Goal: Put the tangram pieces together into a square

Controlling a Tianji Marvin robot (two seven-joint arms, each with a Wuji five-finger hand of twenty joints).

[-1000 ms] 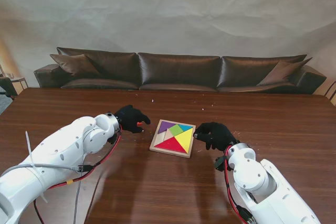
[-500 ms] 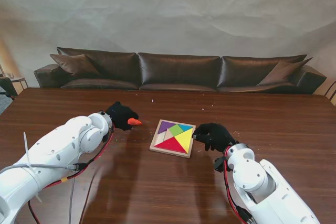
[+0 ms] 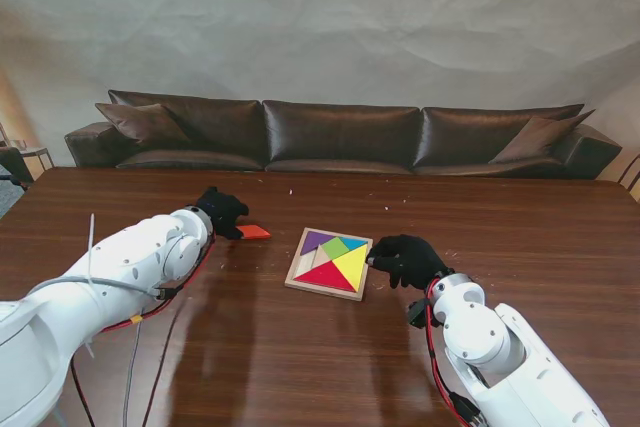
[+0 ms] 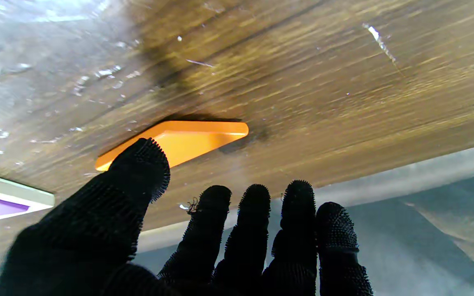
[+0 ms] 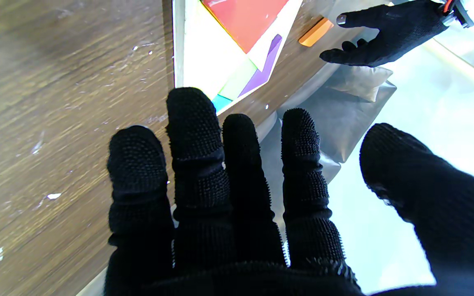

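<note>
The orange piece point(image 3: 254, 232) now lies flat on the table point(image 3: 300, 347), to the left of the puzzle tray point(image 3: 329, 263) and apart from it. Half a second ago I had it pinched at my left fingertips, lifted off the wood; a second ago my left hand point(image 3: 221, 212) was nearer the tray with only a sliver of orange showing. Since then that hand has drawn back, away from the tray and a little farther from me, and let the piece go.

My left hand is empty with its fingers spread; in the left wrist view the four fingers point(image 4: 257, 222) stand side by side and the thumb reaches toward the orange piece point(image 4: 179, 142) without gripping it. Whether the thumb tip touches the piece, I cannot tell.

My right hand point(image 3: 404, 258) has not moved: it hovers above the table by the tray's right edge, fingers loosely extended, holding nothing. In the right wrist view those fingers point(image 5: 191, 135) appear near the tray's wooden rim point(image 5: 177, 45).

Inside the tray sit the purple, green, blue, yellow and red pieces, with a pale bare patch on the tray's left side.
</note>
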